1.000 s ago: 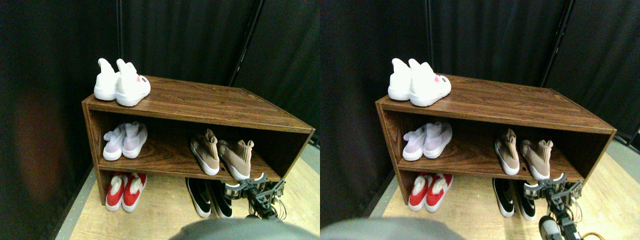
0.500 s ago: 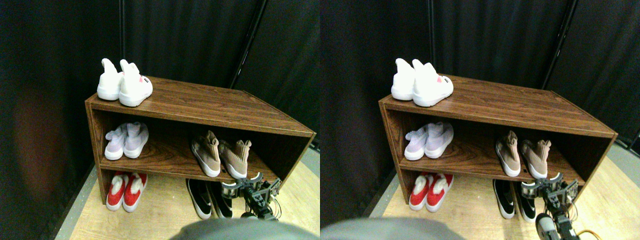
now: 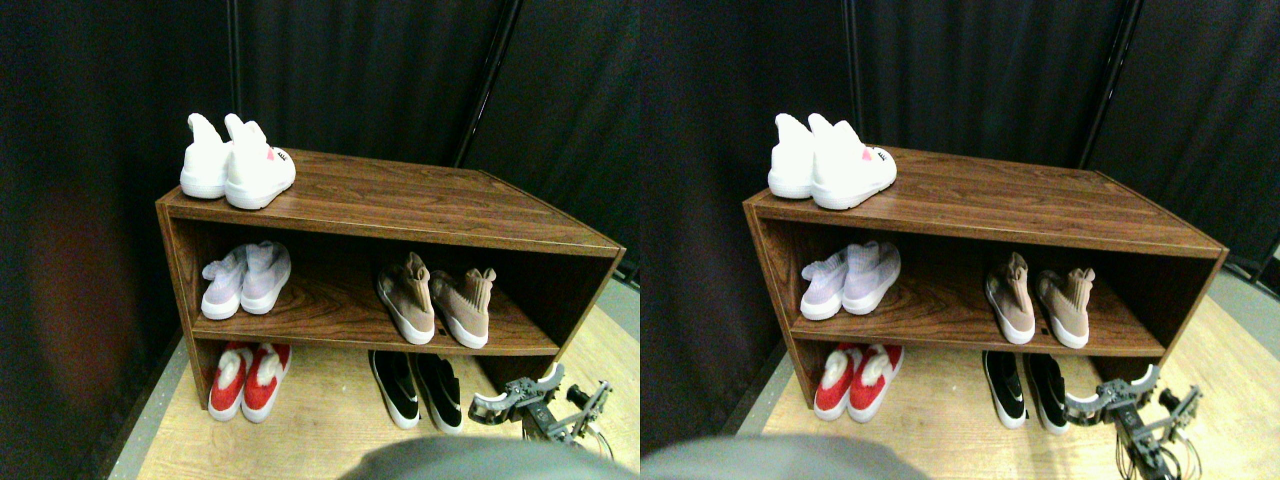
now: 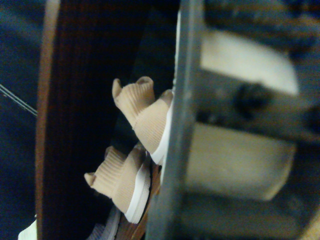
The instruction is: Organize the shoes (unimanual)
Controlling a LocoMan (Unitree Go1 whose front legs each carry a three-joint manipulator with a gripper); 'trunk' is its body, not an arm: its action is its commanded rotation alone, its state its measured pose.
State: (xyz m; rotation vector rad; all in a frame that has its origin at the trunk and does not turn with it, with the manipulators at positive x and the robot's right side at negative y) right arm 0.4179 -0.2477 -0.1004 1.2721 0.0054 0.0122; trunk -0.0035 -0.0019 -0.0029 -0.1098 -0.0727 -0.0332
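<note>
Tan shoes (image 3: 435, 303) sit paired on the rack's (image 3: 400, 205) middle shelf, black slip-ons (image 3: 415, 388) on the floor below; the right gripper (image 3: 515, 398) hangs nearby, empty (jaw spread unclear). Wrist view: both tan shoes (image 4: 132, 150) beyond the jaw.

Two tan knit sock-shoes (image 4: 142, 117) (image 4: 120, 182) with white soles sit side by side inside the dark wooden shelf (image 4: 75, 125), seen past the blurred frame of my jaw (image 4: 175, 150) — it crosses the picture in front of them. Both shoes stand apart from my gripper, their ribbed cuffs open — a sliver of a paler shoe (image 4: 100, 232) shows at the picture's edge.
</note>
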